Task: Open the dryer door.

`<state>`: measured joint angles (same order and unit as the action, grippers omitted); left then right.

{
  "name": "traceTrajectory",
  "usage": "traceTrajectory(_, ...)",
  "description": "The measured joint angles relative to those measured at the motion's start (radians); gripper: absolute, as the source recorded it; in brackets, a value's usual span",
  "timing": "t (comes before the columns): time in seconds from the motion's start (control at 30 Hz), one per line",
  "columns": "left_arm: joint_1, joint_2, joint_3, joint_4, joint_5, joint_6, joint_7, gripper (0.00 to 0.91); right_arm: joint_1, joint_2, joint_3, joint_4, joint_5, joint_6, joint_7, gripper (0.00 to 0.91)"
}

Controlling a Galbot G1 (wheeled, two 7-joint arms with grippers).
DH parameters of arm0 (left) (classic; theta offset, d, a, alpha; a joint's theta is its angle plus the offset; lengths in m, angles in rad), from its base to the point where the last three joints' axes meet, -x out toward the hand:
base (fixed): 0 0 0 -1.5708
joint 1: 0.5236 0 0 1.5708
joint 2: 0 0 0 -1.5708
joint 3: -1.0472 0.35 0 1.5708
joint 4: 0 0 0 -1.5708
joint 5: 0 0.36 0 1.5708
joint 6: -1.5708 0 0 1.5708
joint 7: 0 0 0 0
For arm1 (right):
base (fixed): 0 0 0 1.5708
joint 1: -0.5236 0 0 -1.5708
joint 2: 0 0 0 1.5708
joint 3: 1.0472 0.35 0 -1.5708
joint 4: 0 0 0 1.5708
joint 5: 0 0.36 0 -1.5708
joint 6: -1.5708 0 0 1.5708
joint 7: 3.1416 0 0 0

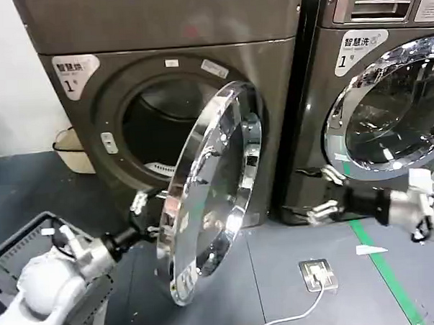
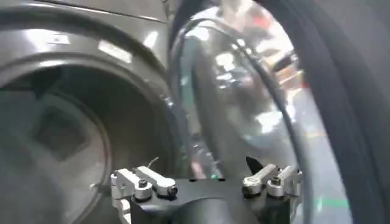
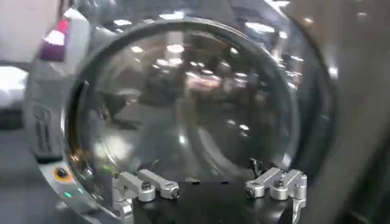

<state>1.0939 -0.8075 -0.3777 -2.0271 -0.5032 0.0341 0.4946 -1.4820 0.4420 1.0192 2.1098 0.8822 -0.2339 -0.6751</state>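
Dryer door (image 1: 208, 199) is swung well out from the dark grey dryer (image 1: 161, 35), hinged on its right side, chrome ring edge-on to the head camera and reaching from the opening's 2 o'clock rim down toward the floor (image 1: 279, 275). Ring's free edge is lowest, near the frame's 6 o'clock. The drum opening (image 1: 161, 129) is exposed, dark inside, pale strip at its bottom lip.

Left gripper (image 1: 148, 212) sits at the door's free edge, about 9 o'clock on the ring, fingers spread apart and not clamped on anything I can make out; contact with the ring can't be judged. In the left wrist view the same gripper (image 2: 207, 182) has both fingers wide apart, door's chrome and glass (image 2: 244, 103) straight ahead, drum opening (image 2: 55, 134) off to one side.

Right gripper (image 1: 328, 193) hangs in front of the second machine (image 1: 384, 26), at roughly 8 o'clock of that machine's closed chrome door (image 1: 395, 111), fingers apart, holding nothing. Right wrist view: gripper (image 3: 210, 185) open-fingered, facing the open dryer door's glass (image 3: 183, 103).

Outward: grey crate (image 1: 19, 250) at 8 o'clock of the head view beside the left arm, beige bin (image 1: 72, 151) against the wall left of the dryer, floor socket plate (image 1: 319, 274) with white cable, green tape line (image 1: 384, 270) at 4 o'clock.
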Motion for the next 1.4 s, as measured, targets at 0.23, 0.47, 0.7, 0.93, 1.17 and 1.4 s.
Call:
traceTrajectory(0.23,-0.064,-0.002,0.081,0.001,-0.011,-0.002,-0.001,0.907,-0.329,0.209,0.35,0.007,-0.064,0.107,-0.031,0.907)
traceTrajectory(0.47,-0.134,-0.026,0.163,0.016,-0.009,-0.001,-0.003,0.907,-0.446,0.414,0.523,-0.015,-0.078,0.153,0.019,0.907)
traceTrajectory(0.7,-0.222,-0.065,0.263,0.055,-0.002,-0.001,-0.005,0.907,-0.464,0.548,0.625,-0.065,-0.134,0.161,0.147,0.907)
traceTrajectory(0.93,-0.325,-0.113,0.378,0.106,0.005,-0.002,-0.01,0.907,-0.457,0.638,0.706,-0.138,-0.198,0.197,0.235,0.907)
traceTrajectory(1.17,-0.428,-0.173,0.486,0.182,0.006,-0.003,-0.016,0.907,-0.437,0.708,0.765,-0.214,-0.202,0.198,0.328,0.907)
traceTrajectory(1.4,-0.532,-0.24,0.579,0.267,0.007,-0.011,-0.023,0.907,-0.432,0.761,0.828,-0.272,-0.207,0.206,0.418,0.907)
